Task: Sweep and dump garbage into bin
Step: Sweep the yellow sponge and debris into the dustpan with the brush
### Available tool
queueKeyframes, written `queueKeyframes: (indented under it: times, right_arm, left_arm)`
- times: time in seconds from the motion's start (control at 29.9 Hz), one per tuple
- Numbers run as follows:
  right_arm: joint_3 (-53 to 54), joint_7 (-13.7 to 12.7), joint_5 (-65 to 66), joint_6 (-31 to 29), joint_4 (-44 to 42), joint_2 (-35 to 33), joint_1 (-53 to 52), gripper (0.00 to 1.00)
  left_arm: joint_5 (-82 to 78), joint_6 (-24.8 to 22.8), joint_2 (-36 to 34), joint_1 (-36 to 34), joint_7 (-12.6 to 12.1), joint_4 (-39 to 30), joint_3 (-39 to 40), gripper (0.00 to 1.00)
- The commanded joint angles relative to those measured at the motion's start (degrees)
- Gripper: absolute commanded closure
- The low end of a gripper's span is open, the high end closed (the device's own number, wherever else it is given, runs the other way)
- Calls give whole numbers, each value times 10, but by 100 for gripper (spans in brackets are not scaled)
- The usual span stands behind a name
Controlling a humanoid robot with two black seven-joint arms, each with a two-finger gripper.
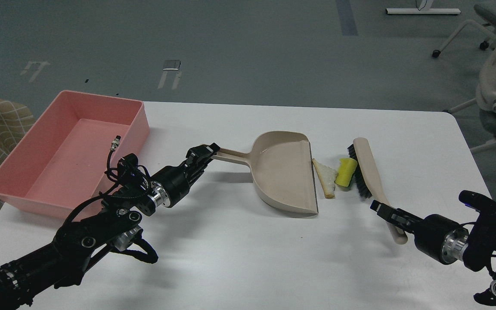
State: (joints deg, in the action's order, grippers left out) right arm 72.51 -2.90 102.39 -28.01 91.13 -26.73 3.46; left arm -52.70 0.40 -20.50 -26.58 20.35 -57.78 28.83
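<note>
Table: we work over a white tabletop (239, 258) with grey floor beyond it.
Bin: the pink tray (65, 150) sits at our far left on the table; nothing shows inside it.
Dustpan: the beige dustpan (284, 172) lies mid-table, handle toward the bin, open lip facing right.
Left gripper: our left gripper (207, 153) is clenched on the end of the dustpan handle.
Garbage, bread: the pale bread slice (325, 177) with tan crust lies on the table just beside the dustpan lip, outside the pan.
Garbage, sponge: the yellow sponge piece (345, 171) sits between the bread slice and the brush bristles, touching or nearly touching both.
Brush: the beige hand brush (368, 165) with black bristles lies just right of the sponge, bristles facing left.
Right gripper: our right gripper (388, 212) grasps the brush handle near its lower end.
</note>
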Motion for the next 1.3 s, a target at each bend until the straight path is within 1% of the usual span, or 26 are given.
queueKeyframes:
  times: [0.0, 0.17, 0.3, 0.47, 0.57, 0.67, 0.77, 0.83, 0.9, 0.93, 1.0, 1.07, 1.2, 1.27]
  right_arm:
    - [-4, 0, 0, 0, -4, 9, -6, 100]
    - [-40, -2, 0, 0, -5, 31, -29, 100]
    - [-61, -7, -8, 0, -27, 87, -78, 100]
    - [-70, -12, -18, 0, -80, 157, -117, 100]
    - [-70, -12, -23, 0, -78, 183, -118, 100]
    - [-65, -13, -67, 0, -61, 194, -122, 100]
    - [-61, -16, -115, 0, -23, 184, -132, 100]
    - [-47, -28, -163, 0, 10, 148, -134, 100]
    - [-44, -35, -186, 0, 19, 126, -133, 100]
    - [-44, -36, -197, 0, 23, 114, -131, 100]
    - [-43, -35, -221, 0, 25, 67, -123, 100]
    - [-42, -32, -224, 0, 20, 40, -105, 100]
    - [-41, -30, -224, 0, 10, 3, -63, 100]
    - [-41, -31, -224, 0, 11, -2, -44, 100]
  left_arm:
    - [0, 0, 0, -1, -1, 0, -1, 100]
    - [-1, 0, -1, -5, -1, -1, -1, 100]
    - [-1, 0, -2, -8, 0, -1, -1, 100]
    - [0, 0, -4, -8, 1, -5, 1, 100]
    - [0, 0, -4, -8, 1, -8, 1, 100]
    - [0, 0, -5, -8, 1, -8, 1, 100]
    - [1, 0, -6, -8, 2, -8, 1, 100]
    - [1, 0, -5, -8, 2, -8, 1, 100]
    - [1, 0, -5, -8, 2, -8, 1, 100]
    - [1, 0, -4, -8, 2, -8, 1, 100]
    - [1, 0, -2, -8, 2, -8, 1, 100]
    - [1, 0, -2, -8, 2, -8, 2, 100]
    - [2, 0, -3, -8, 2, -8, 3, 100]
    - [1, 0, -3, -8, 2, -8, 3, 100]
